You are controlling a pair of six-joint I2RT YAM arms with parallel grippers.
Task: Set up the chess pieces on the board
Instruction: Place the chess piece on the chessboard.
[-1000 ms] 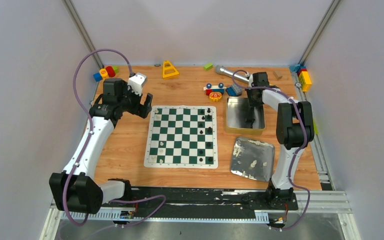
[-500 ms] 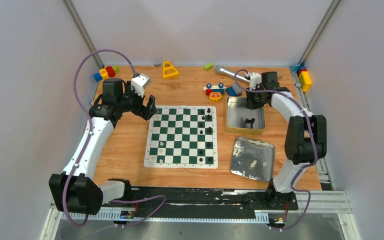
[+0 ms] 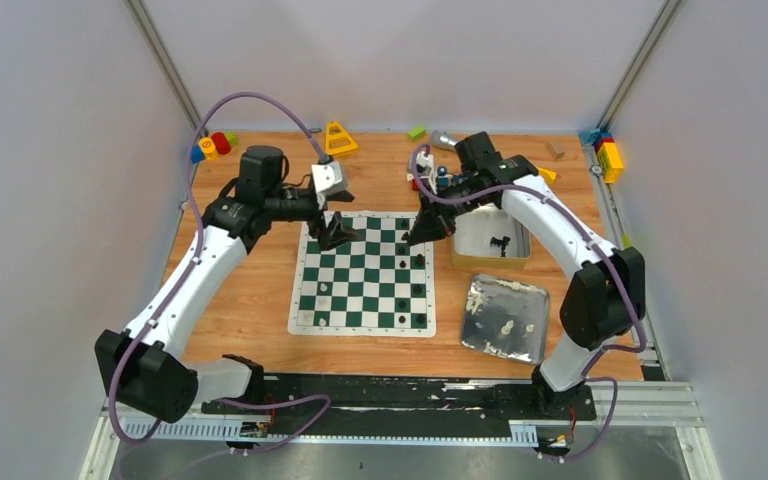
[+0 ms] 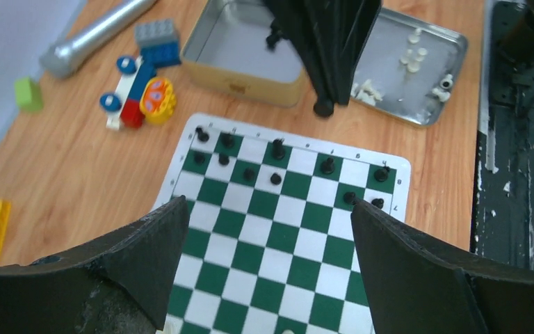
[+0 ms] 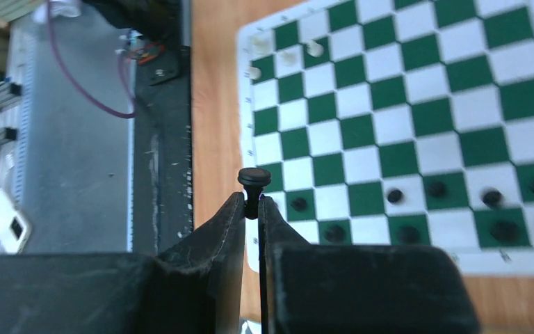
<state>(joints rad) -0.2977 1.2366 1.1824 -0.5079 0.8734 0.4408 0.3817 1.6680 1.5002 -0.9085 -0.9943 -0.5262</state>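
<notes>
Right gripper [image 5: 252,202]: fingers pinched tight on one black piece [image 5: 254,179], whose round end pokes out past the tips. It is held above the far-right part of the board [image 3: 305,322].

Left gripper [image 4: 264,216]: jaws wide apart, nothing between them, above the board's far-left corner.

On the board: black pieces [image 3: 418,262] in the two rightmost columns, and a few cream pieces [image 3: 322,291] toward the near-left corner.

Right of the board: deep tin [image 3: 488,262] with a few spare black figures [image 3: 500,243] inside. Nearer than it, flat tin [image 3: 480,300] carries more cream ones.
</notes>
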